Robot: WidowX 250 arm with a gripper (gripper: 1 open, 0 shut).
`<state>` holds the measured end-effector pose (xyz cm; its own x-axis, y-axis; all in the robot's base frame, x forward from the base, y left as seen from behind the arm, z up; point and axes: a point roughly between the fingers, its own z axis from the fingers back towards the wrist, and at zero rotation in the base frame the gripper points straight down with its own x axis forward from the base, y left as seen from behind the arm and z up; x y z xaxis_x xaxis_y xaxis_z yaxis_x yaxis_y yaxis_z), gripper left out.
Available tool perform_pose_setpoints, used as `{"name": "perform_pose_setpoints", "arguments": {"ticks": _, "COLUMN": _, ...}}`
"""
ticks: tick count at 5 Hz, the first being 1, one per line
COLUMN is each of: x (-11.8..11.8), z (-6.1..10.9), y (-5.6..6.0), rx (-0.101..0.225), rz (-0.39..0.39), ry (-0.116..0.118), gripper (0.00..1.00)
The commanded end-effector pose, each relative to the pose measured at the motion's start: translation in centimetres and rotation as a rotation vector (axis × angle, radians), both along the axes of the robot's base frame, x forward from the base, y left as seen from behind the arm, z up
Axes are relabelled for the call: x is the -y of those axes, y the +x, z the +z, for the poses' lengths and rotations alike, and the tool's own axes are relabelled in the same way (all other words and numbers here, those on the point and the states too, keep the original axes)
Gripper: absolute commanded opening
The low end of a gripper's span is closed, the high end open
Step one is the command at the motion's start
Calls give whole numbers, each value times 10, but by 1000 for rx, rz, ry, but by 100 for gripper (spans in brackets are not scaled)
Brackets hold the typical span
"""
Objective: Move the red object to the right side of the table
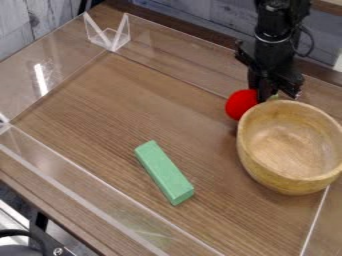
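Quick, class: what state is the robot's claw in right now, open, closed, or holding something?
Claw: closed, right beside the red object; whether it grips it cannot be told.

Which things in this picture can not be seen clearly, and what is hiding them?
- Red object: its right part is hidden behind the wooden bowl and the gripper.
- Gripper: whether its fingertips touch the red object; too small and dark.
- Arm: cut off by the top edge.

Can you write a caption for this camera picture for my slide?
Robot gripper shut on the red object, beside a wooden bowl.
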<state>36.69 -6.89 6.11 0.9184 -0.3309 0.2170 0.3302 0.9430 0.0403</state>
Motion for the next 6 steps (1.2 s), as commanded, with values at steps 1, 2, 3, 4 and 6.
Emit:
{"name": "perform_pose_setpoints", "arguments": {"ticks": 1, "x": -6, "z": 14, "y": 6, "rx": 34, "rz": 45, "ry": -6, "gripper": 0}}
{"name": "perform_pose_setpoints", "arguments": {"ticks": 2, "x": -13, "z": 9, "y": 8, "rx": 26, "rz": 49, "ry": -1, "gripper": 0}}
{"name": "perform_pose_setpoints", "arguments": {"ticks": 3, "x": -18, "z": 6, "y": 10, "rx": 24, "rz": 48, "ry": 2, "gripper": 0}}
{"name": "perform_pose_setpoints", "arguments": {"ticks": 4, "x": -19, "z": 1, "y": 10, "rx": 23, "rz": 34, "ry": 5, "gripper": 0}}
{"name": "perform_pose_setpoints", "arguments": {"ticks": 6, "x": -21, "z": -10, "y": 6, "rx": 19, "rz": 24, "ry": 11, "gripper": 0}}
